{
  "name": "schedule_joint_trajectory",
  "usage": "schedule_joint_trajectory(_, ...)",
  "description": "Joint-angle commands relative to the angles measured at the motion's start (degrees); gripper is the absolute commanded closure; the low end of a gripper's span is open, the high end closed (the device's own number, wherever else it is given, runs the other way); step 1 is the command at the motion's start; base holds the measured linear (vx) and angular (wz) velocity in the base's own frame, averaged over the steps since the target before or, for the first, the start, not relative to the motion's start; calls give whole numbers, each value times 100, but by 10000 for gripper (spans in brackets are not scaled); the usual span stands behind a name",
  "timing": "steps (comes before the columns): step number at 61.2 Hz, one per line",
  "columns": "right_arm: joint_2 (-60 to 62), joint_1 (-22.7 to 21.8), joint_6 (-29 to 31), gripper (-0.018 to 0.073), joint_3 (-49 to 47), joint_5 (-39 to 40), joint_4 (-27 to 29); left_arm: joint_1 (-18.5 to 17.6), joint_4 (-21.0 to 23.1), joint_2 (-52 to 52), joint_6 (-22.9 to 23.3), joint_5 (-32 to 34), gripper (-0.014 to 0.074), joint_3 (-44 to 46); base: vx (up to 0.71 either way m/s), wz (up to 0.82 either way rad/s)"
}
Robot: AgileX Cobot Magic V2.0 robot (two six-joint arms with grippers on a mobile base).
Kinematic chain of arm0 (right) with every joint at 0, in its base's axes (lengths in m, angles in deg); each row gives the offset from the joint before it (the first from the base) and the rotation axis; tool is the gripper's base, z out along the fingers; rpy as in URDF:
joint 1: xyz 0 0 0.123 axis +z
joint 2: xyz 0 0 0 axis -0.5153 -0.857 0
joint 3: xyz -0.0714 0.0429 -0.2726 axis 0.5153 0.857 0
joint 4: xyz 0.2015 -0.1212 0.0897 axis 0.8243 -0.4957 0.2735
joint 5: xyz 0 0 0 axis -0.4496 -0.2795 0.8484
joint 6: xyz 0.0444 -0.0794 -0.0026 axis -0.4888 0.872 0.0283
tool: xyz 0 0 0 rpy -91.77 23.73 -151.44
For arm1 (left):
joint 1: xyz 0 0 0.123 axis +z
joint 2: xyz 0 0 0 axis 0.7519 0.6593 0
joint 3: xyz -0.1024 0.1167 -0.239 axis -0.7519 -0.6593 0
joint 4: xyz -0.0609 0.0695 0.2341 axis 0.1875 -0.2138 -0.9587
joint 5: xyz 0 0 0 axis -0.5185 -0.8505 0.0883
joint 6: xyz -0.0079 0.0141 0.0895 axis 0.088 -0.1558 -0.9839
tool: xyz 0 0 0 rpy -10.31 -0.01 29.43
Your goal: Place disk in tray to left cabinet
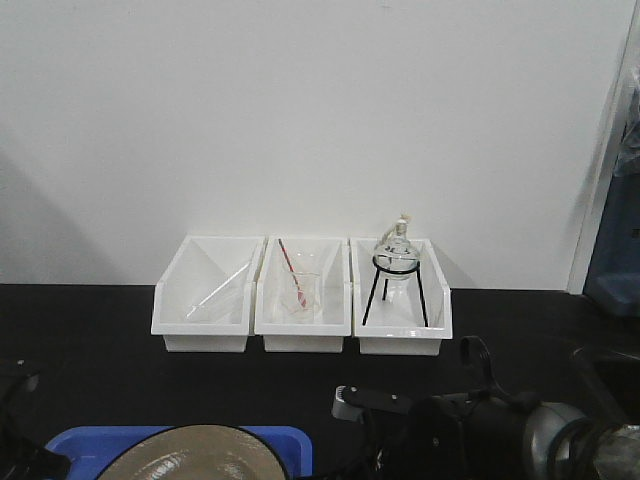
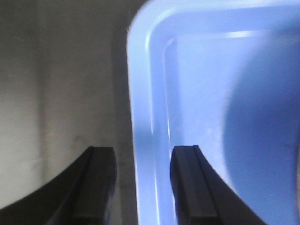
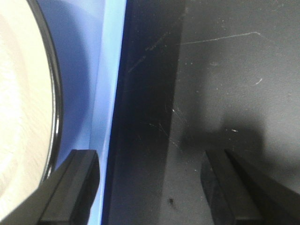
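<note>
Disk [image 3: 23, 103] is seated in tray [image 2: 140, 84], whose left rim is bracketed between the parted jaws of left gripper [image 2: 143, 157] and right rim between those of right gripper [image 3: 150, 161], neither yet clamped.

soft, even light; the wall [image 1: 300, 100] is bright, with a grey shadow at its left. the left wrist view is blurred, and the tray [image 2: 145, 117] rim glares pale blue.
</note>
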Motion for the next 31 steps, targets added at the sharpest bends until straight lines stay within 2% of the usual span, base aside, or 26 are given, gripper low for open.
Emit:
schedule_joint_trajectory(1,327,-20,37,37,-128,161,-4,18,23,30,-101,136,180,183,0,0)
schedule_joint_trajectory(15,327,-20,37,37,-128,122,-77,4,67,428,-135,-70,180,183,0,0)
schedule_joint_trajectory(22,327,-27,30,37,-128,-15,-390,-33,365,447,-230,-142,180,183,0,0)
schedule_joint_trajectory(31,299,-160,-7,37,-128,-180,-380,-152,866,438,-534,-172,180,183,0,0)
